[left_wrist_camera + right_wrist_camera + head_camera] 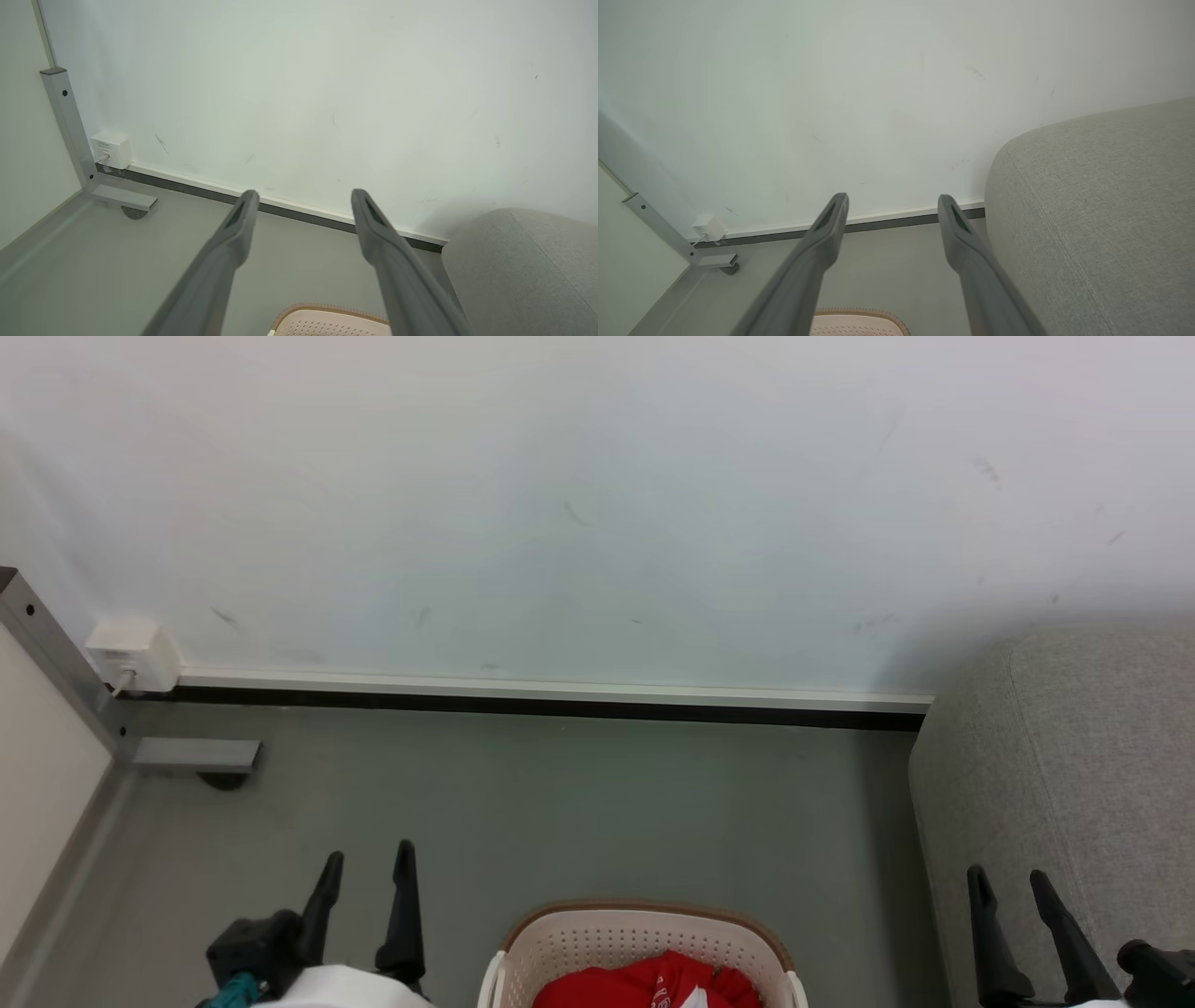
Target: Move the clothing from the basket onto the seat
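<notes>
**Head view: both grippers empty, red laundry waiting in the basket**

Biggest thing first: the large grey woven-fabric sofa [1074, 756] sits just off the outer side of the right gripper [1006, 875], close beside its fingers. Between the two grippers, and nearer the robot's body than either set of fingertips, is the cream-white oval perforated plastic laundry basket [644, 907]. The bright red bunched fabric clothing [653, 985] is heaped inside it, so nothing has been lifted yet.

The left gripper [369, 854] has its fingers spread apart and holds nothing, and the right gripper is the same. Both point ahead toward the white wall [597, 523], raised above the grey floor [560, 803].

My read is that the reach-in comes next. The working gripper needs to draw back and tip downward over the heap, with its fingers kept wide. It should bite a thick fold near the top, then lift well clear of the brown rim before swinging across to the sofa.
</notes>
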